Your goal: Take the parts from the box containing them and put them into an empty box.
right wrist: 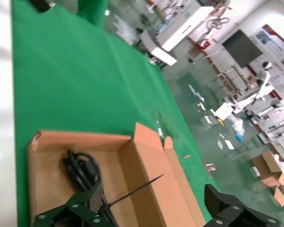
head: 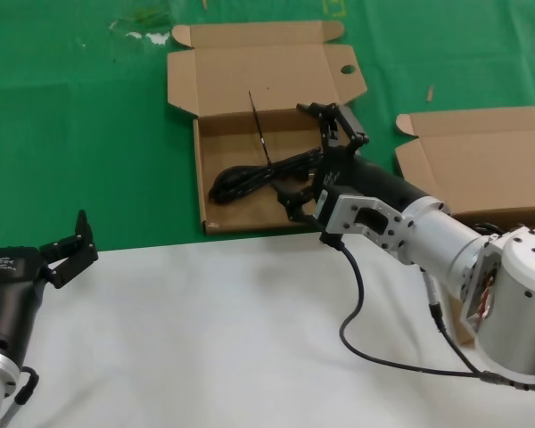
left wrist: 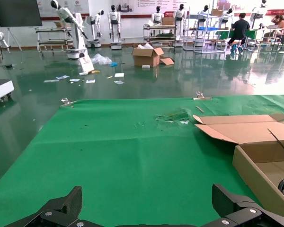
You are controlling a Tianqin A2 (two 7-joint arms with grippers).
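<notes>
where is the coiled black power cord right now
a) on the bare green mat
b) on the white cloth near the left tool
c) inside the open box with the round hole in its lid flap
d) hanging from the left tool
c: the power cord lies on the floor of the holed box, with the right tool open over it, while the left tool waits open and apart over the white cloth.

I see a black power cord (head: 250, 181) in a plain brown cardboard box (head: 199, 165) on my green mat (head: 71, 134).
</notes>
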